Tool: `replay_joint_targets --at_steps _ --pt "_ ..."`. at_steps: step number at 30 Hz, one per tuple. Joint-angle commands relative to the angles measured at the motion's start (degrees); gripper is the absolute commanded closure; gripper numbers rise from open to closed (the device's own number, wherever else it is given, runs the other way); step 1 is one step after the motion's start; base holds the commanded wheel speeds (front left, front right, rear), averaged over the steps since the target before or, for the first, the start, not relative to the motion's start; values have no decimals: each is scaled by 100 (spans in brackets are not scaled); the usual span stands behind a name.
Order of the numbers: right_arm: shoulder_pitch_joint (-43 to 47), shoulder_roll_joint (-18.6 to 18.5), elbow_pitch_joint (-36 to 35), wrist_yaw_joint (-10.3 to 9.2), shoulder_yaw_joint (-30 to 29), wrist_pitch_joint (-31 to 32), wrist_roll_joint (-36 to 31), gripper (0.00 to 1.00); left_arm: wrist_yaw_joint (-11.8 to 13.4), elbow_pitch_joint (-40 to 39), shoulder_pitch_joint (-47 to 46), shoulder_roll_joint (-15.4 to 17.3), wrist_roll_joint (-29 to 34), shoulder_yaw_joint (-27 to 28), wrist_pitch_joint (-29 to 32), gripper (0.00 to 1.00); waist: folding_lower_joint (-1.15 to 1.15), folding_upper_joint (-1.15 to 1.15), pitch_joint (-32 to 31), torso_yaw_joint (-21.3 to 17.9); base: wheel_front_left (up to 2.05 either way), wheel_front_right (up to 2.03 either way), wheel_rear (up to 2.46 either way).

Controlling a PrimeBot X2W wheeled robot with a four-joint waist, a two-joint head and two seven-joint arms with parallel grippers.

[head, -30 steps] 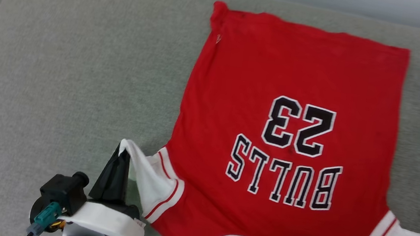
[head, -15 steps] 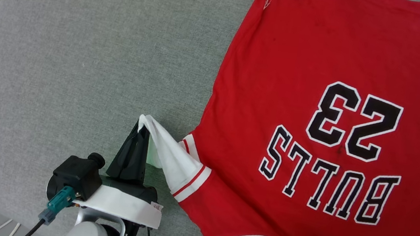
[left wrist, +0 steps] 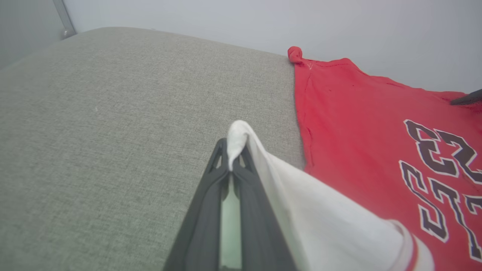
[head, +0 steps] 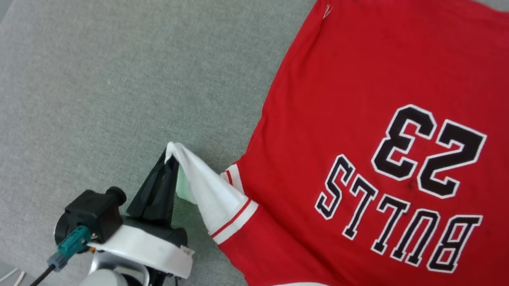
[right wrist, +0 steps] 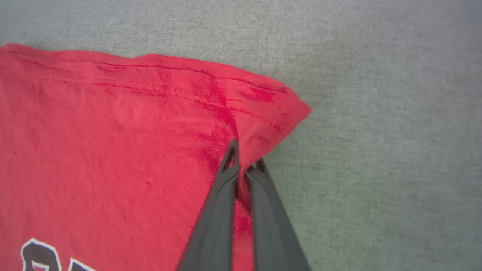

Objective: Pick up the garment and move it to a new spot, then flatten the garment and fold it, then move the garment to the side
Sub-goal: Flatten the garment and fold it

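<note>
- Garment [head: 395, 145]: red jersey, spread flat on the grey cushion [head: 112, 72], black "BULLS 23" lettering face up and upside down in my head view.
- Edges: the garment's hem lies near the cushion's far edge. The hem corner on my left is curled into a small knot, and the side seam below it runs nearly straight.
- Open room: a wide stretch of bare cushion left of the garment, out to the cushion's rounded border. A narrower bare strip lies beyond the garment's other hem corner.
- Left gripper [left wrist: 231, 152]: my fingers are pressed together on the tip of the garment's white sleeve [head: 209, 196], raising it into a peak off the cushion.
- Right gripper [right wrist: 244, 165]: my fingers are closed, pinching red cloth just inside the garment's right hem corner. The cloth puckers toward the tips, and the fingers slope down onto it.
</note>
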Motion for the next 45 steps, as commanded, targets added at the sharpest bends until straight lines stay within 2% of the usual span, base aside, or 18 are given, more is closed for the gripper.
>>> replay_joint_targets --at_steps 1,7,12,14,17,18,21,26,33,34,35,36,40,45 --pt "81 -110 -86 0 140 -38 24 100 16 55 75 38 -25 25 -25 100 -1 0 -225 -101 0 0 0" --pt "485 -440 -575 -1 912 -122 344 100 96 274 304 189 -102 144 69 100 -1 0 -899 -438 0 0 0" --pt "1263 -826 -1290 -1 1417 -128 898 100 235 433 629 371 -213 347 144 100 -1 0 -1491 -866 0 0 0" --pt "1483 -919 -1465 -1 1433 -111 1004 100 257 445 691 401 -246 371 165 100 -1 0 -1581 -954 0 0 0" --pt "2525 -1147 -2183 -1 1416 35 1305 100 365 510 990 571 -314 550 230 100 -1 0 -1933 -1360 0 0 0" --pt "2525 -1147 -2183 -1 1416 35 1305 100 365 510 990 571 -314 550 230 100 -1 0 -1933 -1360 0 0 0" --pt "3417 -1238 -2712 -1 1183 198 1462 100 437 514 1126 662 -380 677 261 100 -1 0 -2068 -1637 0 0 0" --pt "4962 -1005 -3467 -1 807 466 1509 100 560 523 1369 781 -494 880 306 100 -1 0 -2244 -2034 0 0 0" --pt "6728 -156 -3966 -1 358 741 1488 100 654 463 1500 836 -544 930 391 100 -1 0 -2278 -2330 0 0 0" --pt "6851 -30 -3983 -1 309 705 1491 82 660 443 1497 831 -540 912 403 100 -1 0 -2273 -2345 0 0 0" --pt "6981 77 -3989 -1 267 680 1480 25 670 425 1497 824 -537 898 410 100 -1 0 -2268 -2361 0 0 0" --pt "7060 188 -3996 -1 228 629 1494 0 669 410 1494 827 -530 888 423 100 -1 0 -2254 -2372 0 0 0" --pt "7081 434 -4113 -1 74 46 1469 0 688 335 1498 847 -509 856 463 100 -1 0 -2218 -2406 0 0 0" --pt "6739 437 -4187 -1 3 -1231 1453 0 699 198 1430 877 -481 796 527 100 -1 0 -2125 -2387 0 0 0"
